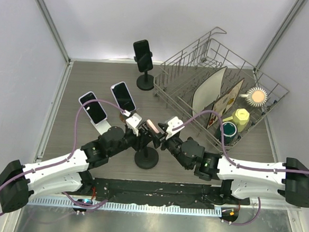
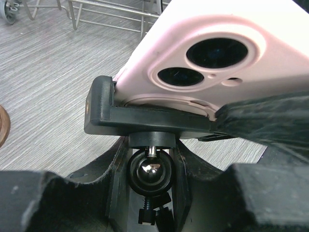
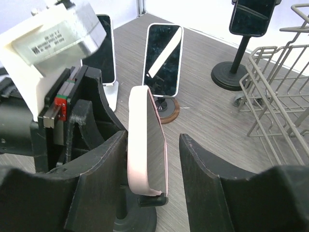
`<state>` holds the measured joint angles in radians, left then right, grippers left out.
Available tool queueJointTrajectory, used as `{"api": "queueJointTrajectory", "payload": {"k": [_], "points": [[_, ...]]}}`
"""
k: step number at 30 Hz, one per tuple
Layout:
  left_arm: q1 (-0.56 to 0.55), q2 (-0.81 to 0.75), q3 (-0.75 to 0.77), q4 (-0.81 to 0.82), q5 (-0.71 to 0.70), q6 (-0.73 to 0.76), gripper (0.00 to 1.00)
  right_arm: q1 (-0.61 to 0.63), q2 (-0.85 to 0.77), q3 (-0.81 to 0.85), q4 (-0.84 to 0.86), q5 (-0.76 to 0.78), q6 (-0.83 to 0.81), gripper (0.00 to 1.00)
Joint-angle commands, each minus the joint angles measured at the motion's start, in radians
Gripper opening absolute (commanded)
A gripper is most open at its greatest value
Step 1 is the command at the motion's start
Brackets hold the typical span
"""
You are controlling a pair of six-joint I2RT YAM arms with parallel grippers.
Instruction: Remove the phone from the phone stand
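The right gripper has its jaws spread, one on each side of the pink phone, which stands on edge between them, clamped in the cradle of the phone stand. The left gripper has its jaws flanking the ball joint just under the cradle, but I cannot tell whether they pinch it. The stand's base sits on the table below both jaws.

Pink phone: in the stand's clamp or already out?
In. The pink phone sits in the stand's black clamp; the right gripper straddles it, open.
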<state>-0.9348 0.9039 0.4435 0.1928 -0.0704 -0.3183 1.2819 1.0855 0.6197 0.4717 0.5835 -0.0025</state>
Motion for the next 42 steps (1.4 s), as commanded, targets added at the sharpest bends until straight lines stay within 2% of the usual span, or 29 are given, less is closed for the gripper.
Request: {"api": "queueJointTrajectory", "payload": {"k": [1, 8, 12, 25, 28, 29, 32, 37, 42], "points": [[0.001, -0.008, -0.012, 0.102, 0.030, -0.076, 0.00, 0.000, 0.028, -0.028, 0.180, -0.008, -0.068, 0.54], [-0.001, -0.011, -0.014, 0.112, 0.057, -0.093, 0.00, -0.018, 0.076, -0.037, 0.249, -0.047, -0.073, 0.53], [-0.002, -0.014, -0.019, 0.111, 0.063, -0.096, 0.00, -0.026, 0.094, -0.041, 0.295, -0.045, -0.077, 0.45], [-0.002, -0.042, -0.023, 0.111, 0.066, -0.097, 0.00, -0.053, 0.154, -0.038, 0.317, -0.079, -0.073, 0.41], [-0.001, -0.037, -0.022, 0.109, 0.057, -0.090, 0.00, -0.053, 0.152, -0.028, 0.297, -0.085, -0.071, 0.28], [-0.001, -0.037, -0.025, 0.108, 0.049, -0.087, 0.00, -0.053, 0.151, -0.023, 0.286, -0.088, -0.071, 0.16], [-0.002, -0.040, -0.028, 0.091, -0.012, -0.068, 0.00, -0.052, 0.136, 0.000, 0.199, -0.090, -0.057, 0.01], [-0.002, -0.040, -0.028, 0.080, -0.202, -0.050, 0.00, -0.012, 0.126, 0.026, 0.111, -0.059, -0.045, 0.01], [-0.002, -0.033, -0.016, 0.068, -0.322, -0.024, 0.00, 0.043, 0.155, 0.025, 0.033, 0.082, 0.001, 0.01]]}}
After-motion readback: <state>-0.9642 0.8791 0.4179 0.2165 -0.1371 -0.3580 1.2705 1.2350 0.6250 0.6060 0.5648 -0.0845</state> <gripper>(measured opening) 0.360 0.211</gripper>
